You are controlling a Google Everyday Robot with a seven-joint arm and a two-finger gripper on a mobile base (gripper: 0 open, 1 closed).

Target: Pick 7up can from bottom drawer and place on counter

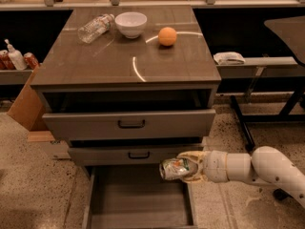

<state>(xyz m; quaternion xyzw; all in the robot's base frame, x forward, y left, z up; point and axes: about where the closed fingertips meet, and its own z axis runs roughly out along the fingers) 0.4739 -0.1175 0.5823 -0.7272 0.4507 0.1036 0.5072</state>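
In the camera view, one gripper (181, 168) is clamping the single 7up can (169, 170) above the right side of the open bottom drawer (133, 202), the lowest of three. The can is lying sideways, its long axis level and its end pointing left. One bottle (95, 27), one bowl (131, 24) and one orange (167, 36) are sitting on the surface (95, 63).

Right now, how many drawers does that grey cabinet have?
3: the top drawer under the counter, the middle drawer below it, the bottom drawer pulled open by the floor. The gripper holds the 7up can just above that one.
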